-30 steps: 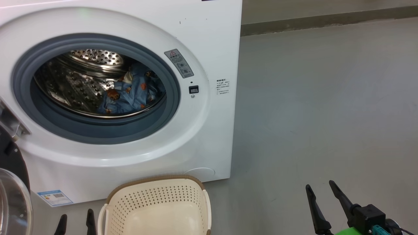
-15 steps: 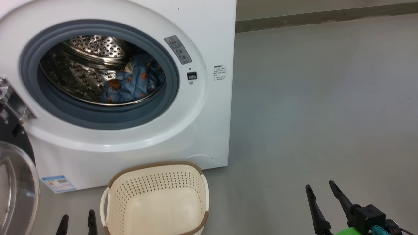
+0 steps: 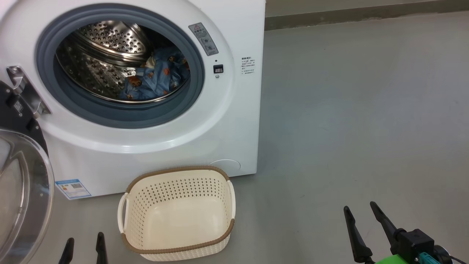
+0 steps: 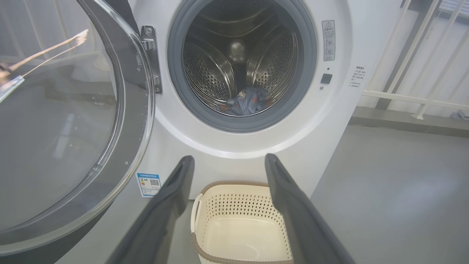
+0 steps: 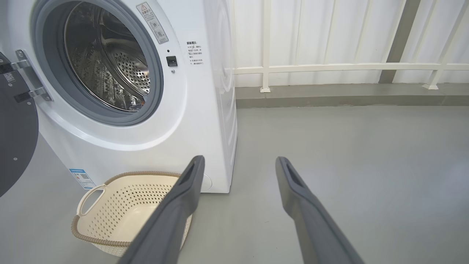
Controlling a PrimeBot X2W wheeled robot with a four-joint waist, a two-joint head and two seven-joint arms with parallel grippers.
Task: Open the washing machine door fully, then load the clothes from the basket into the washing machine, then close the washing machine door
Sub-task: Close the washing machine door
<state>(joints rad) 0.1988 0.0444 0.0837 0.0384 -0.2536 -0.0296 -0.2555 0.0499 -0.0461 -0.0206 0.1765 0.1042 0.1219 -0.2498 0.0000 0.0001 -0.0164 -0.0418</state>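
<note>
Door (image 3: 22, 190) at far left, swung wide open on its hinge (image 3: 25, 90), with the clear bowl cut by the frame edge. Left gripper (image 3: 84, 238) sat low in the head view, just right of the door. I logged its jaws as released, nothing between them; in the left wrist view the basket showed through the gap. Energy label (image 3: 73, 189) low on the washer (image 3: 238, 121) front. Washer mouth open, grey gasket (image 3: 110, 113) all round. Clothes (image 3: 155, 79) lay inside the drum (image 3: 106, 40), bunched low toward its right side, blue with orange prints. Basket (image 3: 176, 170) stood upright on the floor (image 3: 348, 110), just in front of the washer and below the mouth; I saw nothing in it. Right gripper (image 3: 359, 206) was well to the right over bare floor, apart from washer and basket, its jaws released and holding nothing.
</note>
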